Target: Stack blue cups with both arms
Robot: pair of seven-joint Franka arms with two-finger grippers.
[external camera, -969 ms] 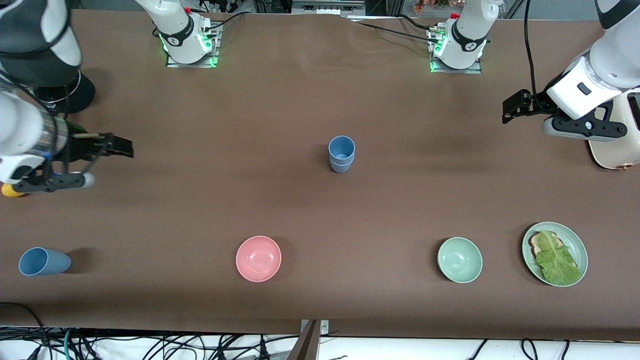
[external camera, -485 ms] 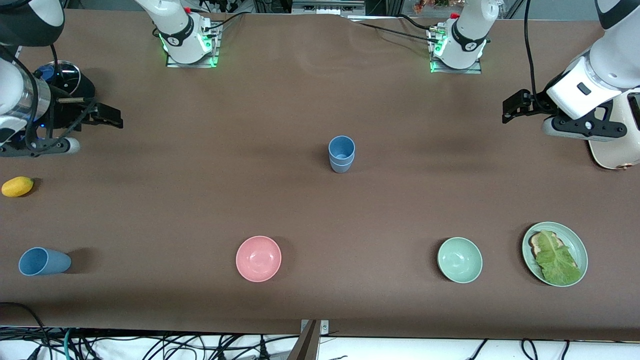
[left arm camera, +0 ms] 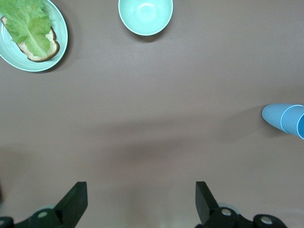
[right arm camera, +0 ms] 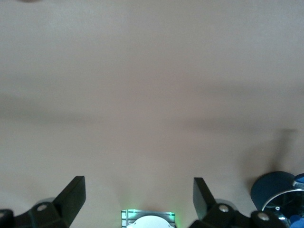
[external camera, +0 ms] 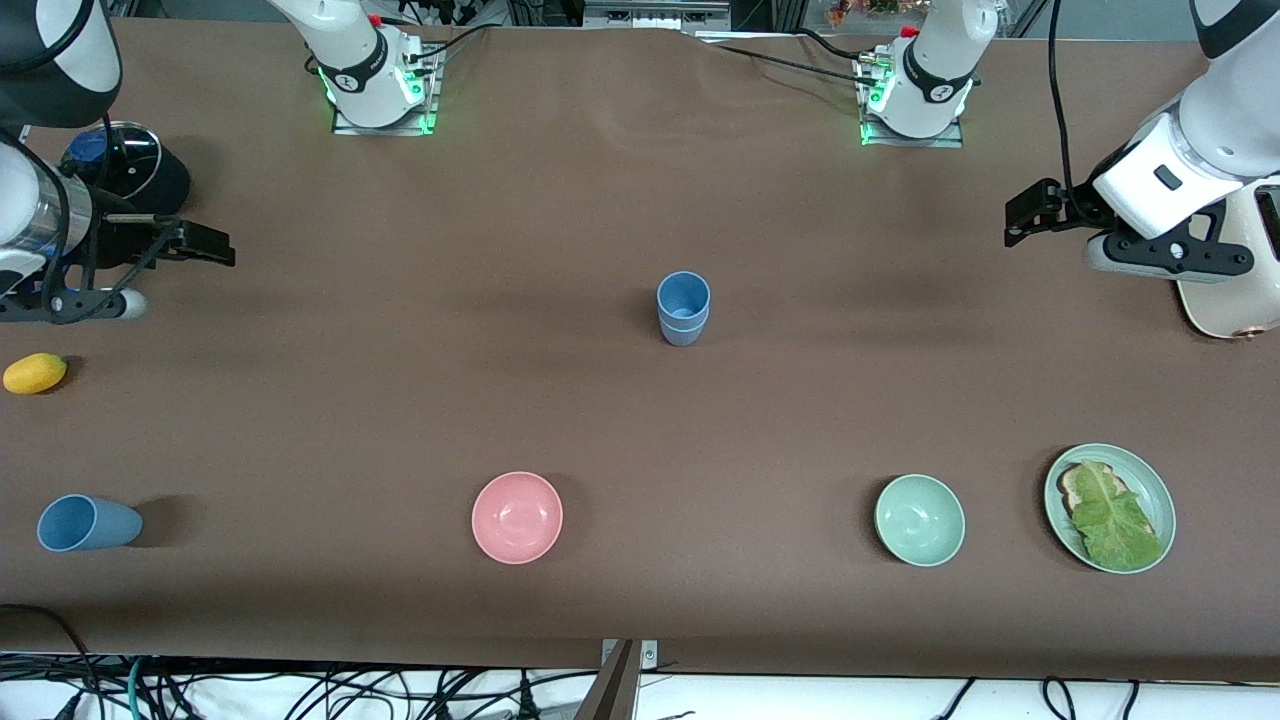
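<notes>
Two blue cups [external camera: 683, 308] stand stacked one in the other at the middle of the table; they also show in the left wrist view [left arm camera: 285, 118]. A third blue cup [external camera: 88, 523] lies on its side near the front edge, at the right arm's end of the table. My right gripper [external camera: 208, 245] is open and empty, up over bare table at the right arm's end; its fingers stand wide apart in the right wrist view [right arm camera: 137, 199]. My left gripper [external camera: 1028, 212] is open and empty, and waits over the left arm's end [left arm camera: 140, 204].
A pink bowl [external camera: 517, 517], a pale green bowl [external camera: 919, 520] and a green plate [external camera: 1150, 480] with bread and lettuce sit along the front. A yellow fruit [external camera: 35, 373] and a black round object [external camera: 130, 170] lie at the right arm's end. A cream appliance [external camera: 1225, 300] stands under the left arm.
My right gripper has drawn back toward the right arm's end and away from the front camera, uncovering the yellow fruit. The left arm and the cups have not moved.
</notes>
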